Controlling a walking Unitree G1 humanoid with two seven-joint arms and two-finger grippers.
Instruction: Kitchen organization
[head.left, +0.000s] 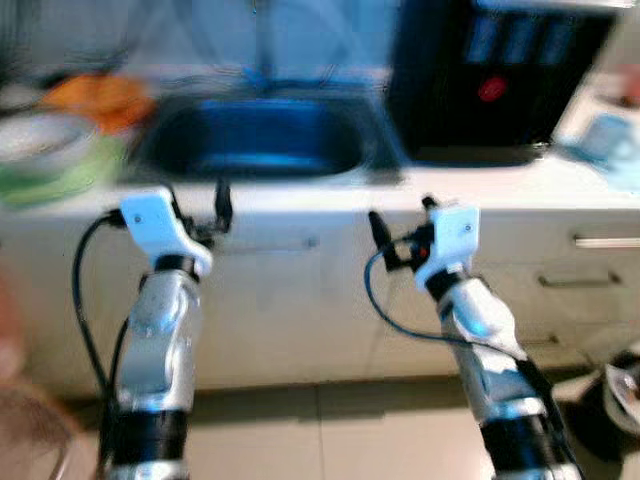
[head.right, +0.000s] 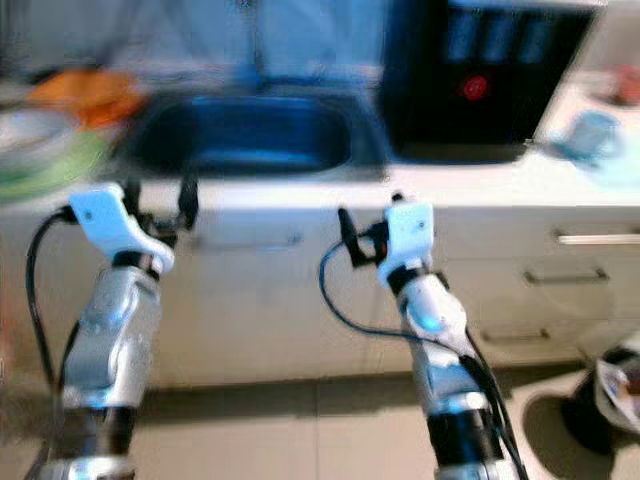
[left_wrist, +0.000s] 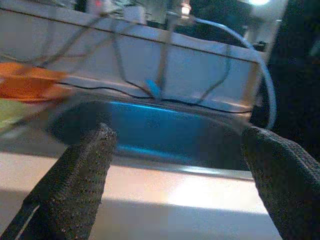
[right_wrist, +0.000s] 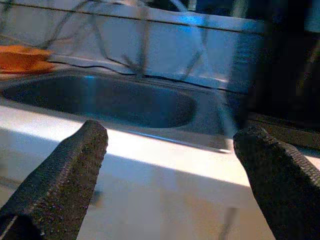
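I face a white kitchen counter (head.left: 480, 185) with a steel sink (head.left: 255, 135) set in it; the picture is blurred. My left gripper (head.left: 198, 208) is held up in front of the counter edge below the sink, open and with nothing in it. My right gripper (head.left: 403, 225) is raised at the same height a little to the right, also open with nothing in it. In the left wrist view the two black fingers (left_wrist: 82, 185) frame the sink basin (left_wrist: 150, 132). The right wrist view has the fingers (right_wrist: 65, 177) spread before the sink (right_wrist: 110, 100).
A black appliance (head.left: 490, 80) with a red light stands right of the sink. Stacked dishes (head.left: 45, 155) and an orange item (head.left: 100, 98) lie on the left counter, a light blue cup (head.left: 608, 135) far right. Drawers (head.left: 590, 270) sit below. A dark object (head.left: 615, 400) is on the floor.
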